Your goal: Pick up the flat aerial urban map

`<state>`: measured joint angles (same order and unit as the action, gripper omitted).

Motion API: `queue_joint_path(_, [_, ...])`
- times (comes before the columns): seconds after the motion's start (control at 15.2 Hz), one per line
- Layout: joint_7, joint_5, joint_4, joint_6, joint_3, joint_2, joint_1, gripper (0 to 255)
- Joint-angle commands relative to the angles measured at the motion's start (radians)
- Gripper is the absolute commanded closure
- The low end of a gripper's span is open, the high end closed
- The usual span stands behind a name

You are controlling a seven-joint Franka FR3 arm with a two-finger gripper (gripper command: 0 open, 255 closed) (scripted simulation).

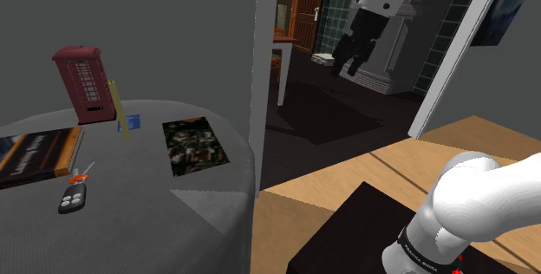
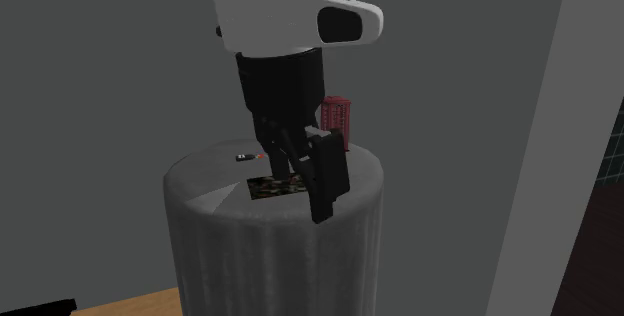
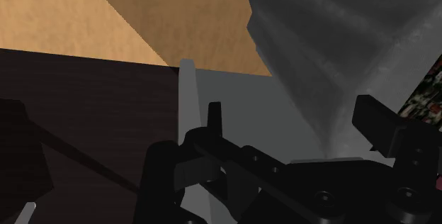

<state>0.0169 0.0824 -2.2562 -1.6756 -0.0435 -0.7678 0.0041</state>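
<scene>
Aerial map and pincer are well apart. The pincer hangs in the air with its black fingers spread, grasping nothing, far off to the shoulder view's right of the red telephone box and past the round grey table. The map lies flat on that table, right of the telephone box and nearer the camera. Its long axis runs from the box's side toward the table's near edge, slanting slightly rightward. A key fob and a book lie in front of the telephone box.
</scene>
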Motion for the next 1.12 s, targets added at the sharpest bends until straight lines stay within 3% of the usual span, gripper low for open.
queue_joint_path(0.0, [0.0,0.0,0.0,0.0,0.0,0.0,0.0,0])
queue_joint_path(0.59, [0.253,0.054,0.073,-0.085,0.206,0.187,0.027,0])
queue_joint_path(1.06, [0.457,0.039,0.207,-0.133,0.354,0.397,0.034,0])
